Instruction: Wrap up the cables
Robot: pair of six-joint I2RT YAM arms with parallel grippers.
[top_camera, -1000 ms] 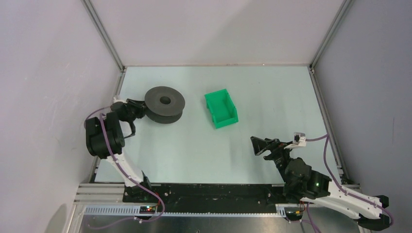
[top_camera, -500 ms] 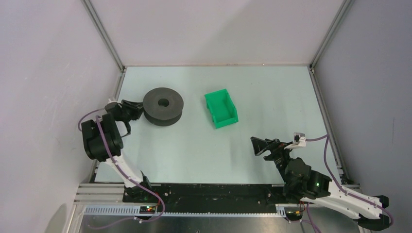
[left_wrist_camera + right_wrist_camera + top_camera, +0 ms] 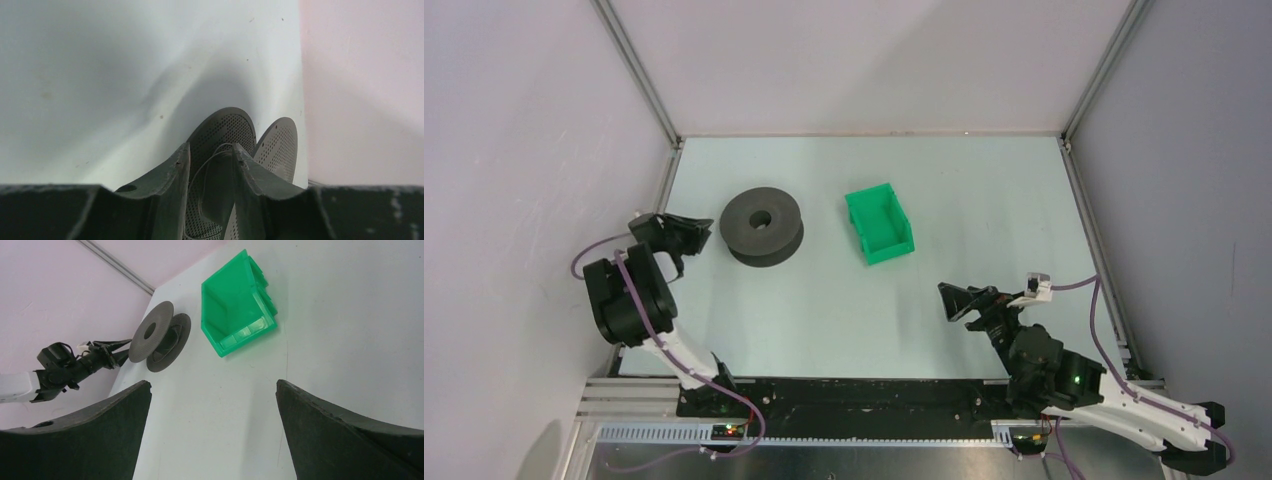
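A hair-fine black cable (image 3: 206, 162) arcs across the gap between my left gripper's fingers, in front of the dark grey spool (image 3: 225, 131); I cannot tell whether it touches a finger. The cable is too thin to show in the top view. The spool (image 3: 780, 226) lies at the table's left, hole up. My left gripper (image 3: 696, 232) is just left of it, apart from it, jaws a little open and pointing at it; in its wrist view (image 3: 210, 146) nothing is pinched. My right gripper (image 3: 951, 300) is wide open and empty above bare table, also in its wrist view (image 3: 212, 385).
An empty green bin (image 3: 886, 250) stands right of the spool, mid-table, also in the right wrist view (image 3: 245, 335). The left wall and frame post run close behind my left arm (image 3: 629, 290). The spool (image 3: 150, 337) and left gripper (image 3: 107, 352) show in the right wrist view.
My left gripper has drawn back to the left, off the spool's rim. The spool, tilted and shifted before, has settled flat. The right arm has not moved.
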